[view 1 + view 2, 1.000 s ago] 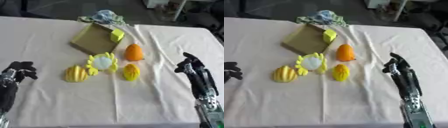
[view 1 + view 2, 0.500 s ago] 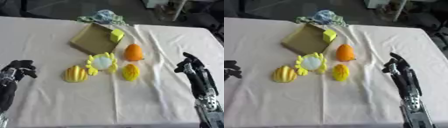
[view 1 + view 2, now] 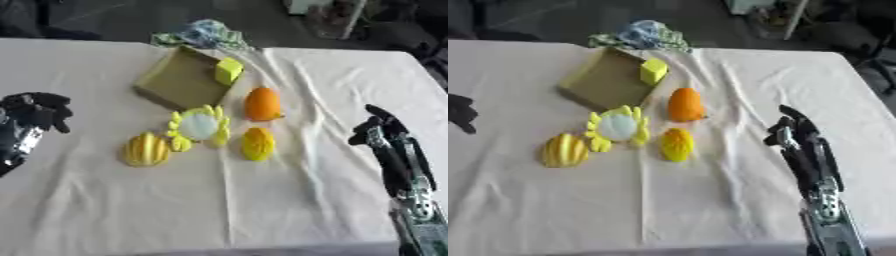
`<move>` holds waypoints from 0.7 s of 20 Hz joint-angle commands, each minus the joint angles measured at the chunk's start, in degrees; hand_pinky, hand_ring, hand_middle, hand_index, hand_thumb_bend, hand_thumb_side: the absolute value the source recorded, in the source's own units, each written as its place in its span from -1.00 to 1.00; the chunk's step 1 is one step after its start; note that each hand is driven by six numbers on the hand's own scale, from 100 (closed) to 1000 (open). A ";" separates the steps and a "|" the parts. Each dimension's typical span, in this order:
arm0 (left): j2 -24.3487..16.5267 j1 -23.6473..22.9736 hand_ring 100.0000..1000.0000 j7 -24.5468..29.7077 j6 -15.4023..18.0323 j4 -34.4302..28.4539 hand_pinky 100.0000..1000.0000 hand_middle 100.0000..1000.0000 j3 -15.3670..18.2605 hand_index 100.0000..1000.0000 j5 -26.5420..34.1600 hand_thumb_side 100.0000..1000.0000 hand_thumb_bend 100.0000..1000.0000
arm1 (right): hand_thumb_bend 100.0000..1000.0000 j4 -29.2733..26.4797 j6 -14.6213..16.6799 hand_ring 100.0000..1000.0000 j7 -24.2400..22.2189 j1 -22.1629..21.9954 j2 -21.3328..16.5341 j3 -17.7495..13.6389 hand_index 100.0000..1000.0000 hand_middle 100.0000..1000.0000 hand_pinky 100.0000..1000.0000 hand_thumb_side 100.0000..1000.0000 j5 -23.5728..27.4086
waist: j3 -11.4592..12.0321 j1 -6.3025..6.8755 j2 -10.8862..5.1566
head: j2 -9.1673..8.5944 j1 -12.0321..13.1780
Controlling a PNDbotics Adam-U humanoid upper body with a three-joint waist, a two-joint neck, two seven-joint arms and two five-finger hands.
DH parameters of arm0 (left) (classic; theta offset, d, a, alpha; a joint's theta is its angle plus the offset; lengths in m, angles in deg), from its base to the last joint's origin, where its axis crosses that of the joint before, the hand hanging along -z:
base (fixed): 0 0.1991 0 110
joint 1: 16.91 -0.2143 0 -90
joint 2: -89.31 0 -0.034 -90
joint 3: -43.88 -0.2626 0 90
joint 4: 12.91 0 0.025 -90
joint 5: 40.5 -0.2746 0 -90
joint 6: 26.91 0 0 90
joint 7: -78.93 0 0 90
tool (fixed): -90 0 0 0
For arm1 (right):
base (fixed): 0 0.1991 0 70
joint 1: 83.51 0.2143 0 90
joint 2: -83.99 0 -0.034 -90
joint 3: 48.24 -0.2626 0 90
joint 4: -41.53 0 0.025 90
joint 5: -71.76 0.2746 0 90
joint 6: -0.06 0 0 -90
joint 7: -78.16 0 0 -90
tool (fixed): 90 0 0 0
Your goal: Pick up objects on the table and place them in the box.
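— Box (image 3: 179,82) sat flat at the far middle of the surface (image 3: 105,210), one corner pointing toward the crumpled blue-green bundle (image 3: 203,34) behind it, with a small yellow-green block (image 3: 228,70) resting on its right rim. Could that placement have caused trouble?

— It could. Anything dropped near the right edge might have knocked the block off the rim, and a nudge from an arm might have shifted the box itself.

— And the cloth over the surface?

— It lay in folds near the middle. A hand dragging across it might have tugged the cloth and rolled the fruit.

— Where did the hands stand?

— The right hand (image 3: 378,127) hung at the right side, well apart from everything, its fingers bent downward and holding nothing. The left hand (image 3: 35,111) showed at the left edge with its fingers curled, also empty.

— What of the objects, largest first?

— The yellow-rimmed flower shape with a pale centre (image 3: 199,127) lay just beside the ridged yellow piece (image 3: 146,149); reaching for one might have bumped the other. The orange fruit (image 3: 262,104) and the small yellow fruit (image 3: 257,143) looked rounded and might have rolled from a poor grasp.
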 commanded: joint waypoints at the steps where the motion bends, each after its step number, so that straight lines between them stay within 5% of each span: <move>1: -8.13 4.11 0.18 4.35 0.65 -0.29 0.52 0.30 -3.73 0.61 -3.13 0.19 -1.00 | -1.00 -0.63 0.10 -0.11 -0.34 0.57 -1.68 0.04 0.67 -0.10 0.01 0.07 -0.45 | -0.33 1.24 -0.40 | -0.19 0.06; 6: -12.41 12.84 0.31 12.13 2.86 1.93 0.53 0.42 -11.59 0.67 -10.59 -0.10 -1.00 | -1.00 -0.45 0.14 -0.11 -0.72 0.48 -2.00 0.43 0.67 -0.10 0.01 0.07 -0.48 | -1.30 1.52 -0.75 | -0.19 0.41; 14: -8.03 20.09 0.37 18.42 8.98 9.80 0.48 0.45 -17.38 0.68 -22.62 -0.30 -0.91 | -1.00 -0.32 0.15 -0.11 -0.86 0.32 -2.10 0.57 0.67 -0.10 0.01 0.07 -0.41 | -1.82 1.68 -0.95 | -0.19 0.08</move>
